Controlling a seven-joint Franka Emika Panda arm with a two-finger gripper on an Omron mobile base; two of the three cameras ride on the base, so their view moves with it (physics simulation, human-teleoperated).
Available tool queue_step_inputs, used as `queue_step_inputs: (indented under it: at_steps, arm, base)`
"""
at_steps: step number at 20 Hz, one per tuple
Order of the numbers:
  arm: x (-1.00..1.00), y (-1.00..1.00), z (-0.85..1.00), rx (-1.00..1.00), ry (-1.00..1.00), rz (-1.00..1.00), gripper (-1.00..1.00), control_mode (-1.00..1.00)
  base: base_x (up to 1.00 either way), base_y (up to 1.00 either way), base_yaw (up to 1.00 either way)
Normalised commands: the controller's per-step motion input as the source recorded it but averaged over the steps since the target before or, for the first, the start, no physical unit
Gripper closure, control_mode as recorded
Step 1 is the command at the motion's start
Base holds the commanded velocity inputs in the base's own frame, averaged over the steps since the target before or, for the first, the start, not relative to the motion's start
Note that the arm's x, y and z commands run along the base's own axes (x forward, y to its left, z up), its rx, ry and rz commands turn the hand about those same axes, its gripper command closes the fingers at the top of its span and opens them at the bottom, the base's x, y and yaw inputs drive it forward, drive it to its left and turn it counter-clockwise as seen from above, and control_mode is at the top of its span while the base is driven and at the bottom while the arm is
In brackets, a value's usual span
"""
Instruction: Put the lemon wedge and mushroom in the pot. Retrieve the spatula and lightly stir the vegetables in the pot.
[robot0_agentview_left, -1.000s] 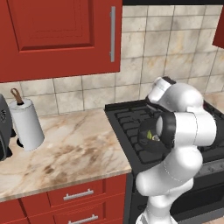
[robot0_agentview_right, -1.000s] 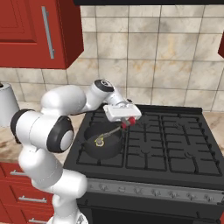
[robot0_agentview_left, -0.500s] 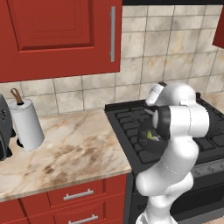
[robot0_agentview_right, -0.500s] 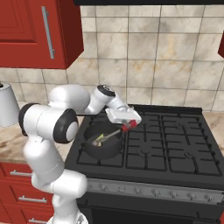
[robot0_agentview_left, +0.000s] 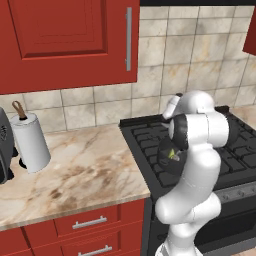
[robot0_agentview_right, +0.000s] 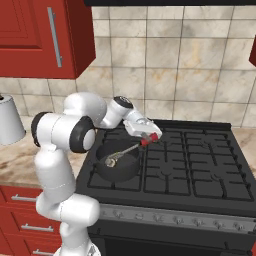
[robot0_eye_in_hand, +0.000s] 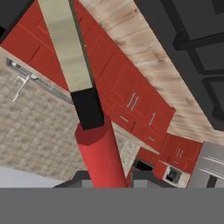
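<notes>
The black stove (robot0_agentview_right: 190, 165) fills the right of the scene, its grates running from the backsplash to the control strip at the front, and the marbled worktop (robot0_agentview_left: 75, 172) joins it on the left under the red wall cabinet (robot0_agentview_left: 65, 40). On that worktop, at about nine o'clock from the stove in the left base view, a white paper-towel roll (robot0_agentview_left: 31, 141) stands upright on its holder, next to a dark appliance at the picture's edge. The white arm (robot0_agentview_right: 65, 135) rises in front of the stove's left end and bends across to the left burners. There the pot (robot0_agentview_right: 118, 165) sits on the grate at the front left of the stove, short, wide and dark grey. The spatula (robot0_agentview_right: 131, 149) lies slanted over it: its grey head is down inside the pot at about eight o'clock, and the red handle rises toward two o'clock past the rim. The gripper (robot0_agentview_right: 150, 138) holds that red end; in the hand view the handle (robot0_eye_in_hand: 101, 157) runs up from between the two dark tips, so the jaws are closed on the spatula. In the left base view the arm hides most of the pot, but the lemon wedge (robot0_agentview_left: 173, 154) shows as a small yellow-green speck against the pot's dark inside, just left of the forearm. I cannot make out the mushroom; the small shapes near the spatula head are too tiny to tell apart.
</notes>
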Motion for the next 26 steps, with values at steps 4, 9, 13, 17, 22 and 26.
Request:
queue_step_inputs:
  at_steps: [4,9,13,17,22,26]
  arm:
    - [0.62,0.03,-0.40,-0.06,0.14,0.00,1.00,-1.00]
    - [0.66,0.01,-0.24,-0.07,0.07,0.00,1.00,-1.00]
    - [0.38,0.02,-0.06,-0.04,0.01,0.00,1.00,-1.00]
    - [-0.17,0.00,0.18,0.00,0.00,0.00,1.00,-1.00]
    - [-0.73,0.00,0.28,0.00,0.00,0.00,1.00,-1.00]
    - [-0.90,0.00,0.55,0.00,-0.03,0.00,1.00,-1.00]
  base:
    - [0.00,0.00,0.00]
    - [0.00,0.00,0.00]
    - [0.00,0.00,0.00]
    - [0.00,0.00,0.00]
    - [0.00,0.00,0.00]
    - [0.00,0.00,0.00]
